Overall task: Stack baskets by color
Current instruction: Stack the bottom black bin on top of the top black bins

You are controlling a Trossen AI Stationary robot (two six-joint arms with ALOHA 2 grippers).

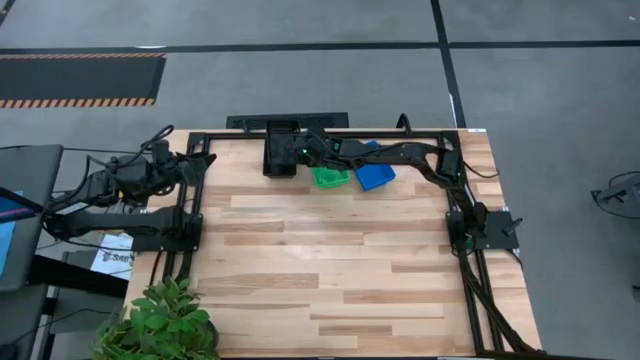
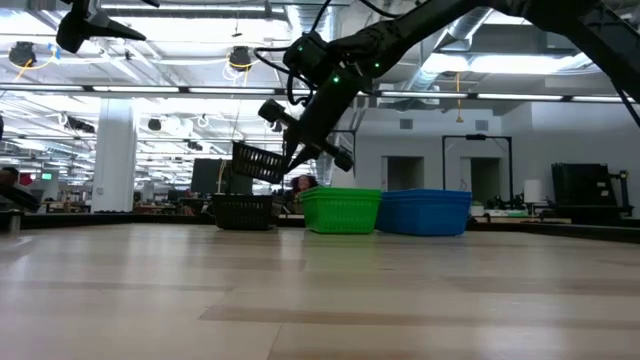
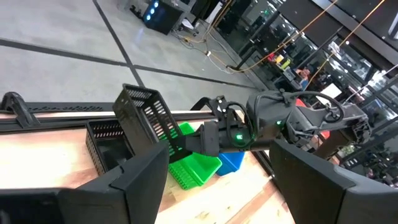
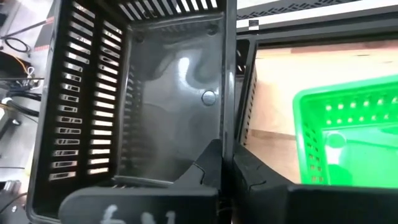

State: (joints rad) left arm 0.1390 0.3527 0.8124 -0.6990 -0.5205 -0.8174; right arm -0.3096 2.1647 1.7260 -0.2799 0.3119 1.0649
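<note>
A black basket [image 2: 258, 160] hangs tilted over a second black basket [image 2: 243, 211], which rests on its base at the table's far edge. My right gripper [image 2: 290, 160] is shut on the raised one. A green basket [image 1: 331, 178] stands on the wood to the right of the black ones, and a blue basket [image 1: 375, 177] stands beyond it. My left gripper [image 3: 217, 186] waits open and raised at the table's far left corner [image 1: 205, 160], touching nothing. My right gripper holds the raised black basket by the rim of the side wall [image 4: 227, 124] that faces the green basket. One finger [image 4: 208, 165] is inside the basket and the other is outside. The fingers come from the table's right, slanting down. The basket is tilted and clear of the black basket below.
A potted plant [image 1: 165, 320] stands at the table's near left corner. Dark frame rails [image 1: 470, 270] run along the left, right and far edges. Bare wood [image 1: 320, 260] fills the middle and near part of the table.
</note>
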